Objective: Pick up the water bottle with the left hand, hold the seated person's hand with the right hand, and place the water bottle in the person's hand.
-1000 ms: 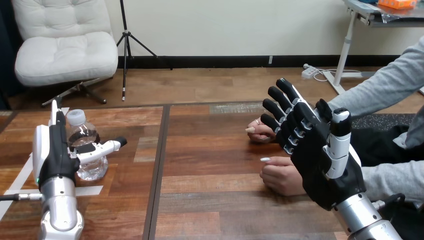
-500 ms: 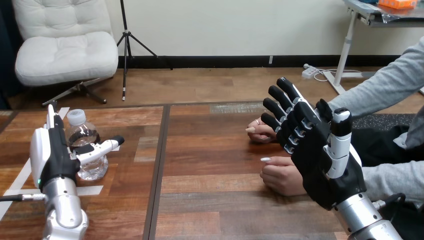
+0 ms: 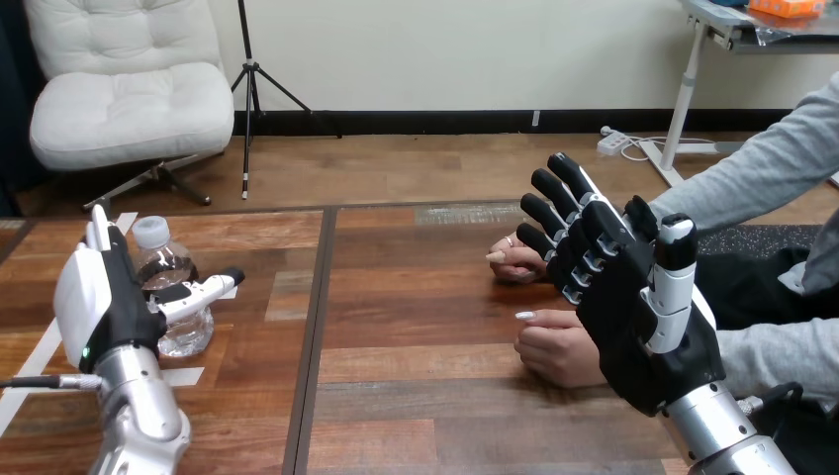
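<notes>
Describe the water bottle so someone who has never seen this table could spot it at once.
Start at the wooden table and go to its left half. There the robot's left hand is raised with its thumb stretched out, and the water bottle stands upright just behind that thumb. It is the only clear plastic thing on the table, small, with a white cap.

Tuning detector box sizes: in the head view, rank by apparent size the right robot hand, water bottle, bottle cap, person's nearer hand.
1. Right robot hand, nearest the camera.
2-3. Water bottle and person's nearer hand: close, both partly hidden, unranked.
4. Bottle cap.
</notes>
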### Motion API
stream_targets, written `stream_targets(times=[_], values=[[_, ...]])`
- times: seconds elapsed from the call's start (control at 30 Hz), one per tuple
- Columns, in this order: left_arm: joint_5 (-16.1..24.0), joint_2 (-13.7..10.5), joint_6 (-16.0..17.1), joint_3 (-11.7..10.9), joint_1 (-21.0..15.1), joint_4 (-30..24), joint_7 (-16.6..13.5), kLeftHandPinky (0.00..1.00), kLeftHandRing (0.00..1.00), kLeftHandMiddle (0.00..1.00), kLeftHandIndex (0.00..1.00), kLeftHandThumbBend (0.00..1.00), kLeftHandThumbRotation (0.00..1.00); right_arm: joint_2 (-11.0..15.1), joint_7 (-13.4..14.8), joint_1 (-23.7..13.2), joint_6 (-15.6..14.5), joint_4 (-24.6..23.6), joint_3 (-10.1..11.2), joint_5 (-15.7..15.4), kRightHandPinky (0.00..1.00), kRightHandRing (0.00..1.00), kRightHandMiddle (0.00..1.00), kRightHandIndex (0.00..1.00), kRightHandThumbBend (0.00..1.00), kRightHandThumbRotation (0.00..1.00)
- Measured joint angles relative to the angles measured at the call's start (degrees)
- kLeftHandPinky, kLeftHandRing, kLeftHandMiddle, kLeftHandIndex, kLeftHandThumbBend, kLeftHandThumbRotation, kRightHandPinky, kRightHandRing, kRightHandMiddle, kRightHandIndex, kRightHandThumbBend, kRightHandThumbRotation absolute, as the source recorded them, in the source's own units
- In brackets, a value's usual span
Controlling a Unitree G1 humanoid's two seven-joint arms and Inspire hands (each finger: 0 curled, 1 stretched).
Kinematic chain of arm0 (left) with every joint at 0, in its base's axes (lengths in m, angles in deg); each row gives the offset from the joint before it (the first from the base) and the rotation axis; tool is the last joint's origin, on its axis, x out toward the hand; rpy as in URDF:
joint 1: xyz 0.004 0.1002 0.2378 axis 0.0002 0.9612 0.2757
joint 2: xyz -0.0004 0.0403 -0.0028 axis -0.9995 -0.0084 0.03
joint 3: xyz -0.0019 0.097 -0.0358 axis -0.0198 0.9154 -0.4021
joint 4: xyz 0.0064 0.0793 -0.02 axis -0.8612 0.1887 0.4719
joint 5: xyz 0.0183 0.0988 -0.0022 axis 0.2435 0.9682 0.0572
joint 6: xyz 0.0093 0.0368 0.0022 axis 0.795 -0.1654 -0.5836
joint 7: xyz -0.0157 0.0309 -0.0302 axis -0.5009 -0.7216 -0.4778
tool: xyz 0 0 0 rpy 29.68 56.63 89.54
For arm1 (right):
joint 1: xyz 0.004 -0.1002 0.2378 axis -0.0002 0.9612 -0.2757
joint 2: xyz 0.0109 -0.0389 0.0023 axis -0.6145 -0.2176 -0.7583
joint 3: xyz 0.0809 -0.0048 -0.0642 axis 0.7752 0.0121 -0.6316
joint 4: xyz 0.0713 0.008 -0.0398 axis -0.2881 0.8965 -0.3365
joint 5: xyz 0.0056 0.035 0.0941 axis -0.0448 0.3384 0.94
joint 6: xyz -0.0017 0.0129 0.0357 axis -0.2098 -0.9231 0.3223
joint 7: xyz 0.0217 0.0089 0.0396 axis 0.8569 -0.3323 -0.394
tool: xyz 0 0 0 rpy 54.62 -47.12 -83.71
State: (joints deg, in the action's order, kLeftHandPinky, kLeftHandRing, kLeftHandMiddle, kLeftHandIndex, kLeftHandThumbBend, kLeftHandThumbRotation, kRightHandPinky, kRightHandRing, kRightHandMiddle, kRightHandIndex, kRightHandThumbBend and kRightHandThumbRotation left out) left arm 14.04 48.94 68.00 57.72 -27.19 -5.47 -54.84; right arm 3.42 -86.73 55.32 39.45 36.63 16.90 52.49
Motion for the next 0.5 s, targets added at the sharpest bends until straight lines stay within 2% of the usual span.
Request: stream_targets(times=[0.27, 0.5], values=[[1.5, 0.0, -3.5, 1.6, -1.8, 1.4, -3.9, 1.0, 1.0, 1.0, 1.0, 1.0, 0.35, 0.0, 0.0, 0.4, 0.0, 0.0, 0.0, 0.0, 1.0, 1.0, 1.0, 1.0, 0.99, 1.0], [1.6, 0.0, -5.8, 2.4, -2.8, 1.7, -5.0, 1.0, 1.0, 1.0, 1.0, 1.0, 0.36, 0.0, 0.0, 1.1, 0.0, 0.0, 0.0, 0.0, 1.0, 1.0, 1.0, 1.0, 0.99, 1.0]])
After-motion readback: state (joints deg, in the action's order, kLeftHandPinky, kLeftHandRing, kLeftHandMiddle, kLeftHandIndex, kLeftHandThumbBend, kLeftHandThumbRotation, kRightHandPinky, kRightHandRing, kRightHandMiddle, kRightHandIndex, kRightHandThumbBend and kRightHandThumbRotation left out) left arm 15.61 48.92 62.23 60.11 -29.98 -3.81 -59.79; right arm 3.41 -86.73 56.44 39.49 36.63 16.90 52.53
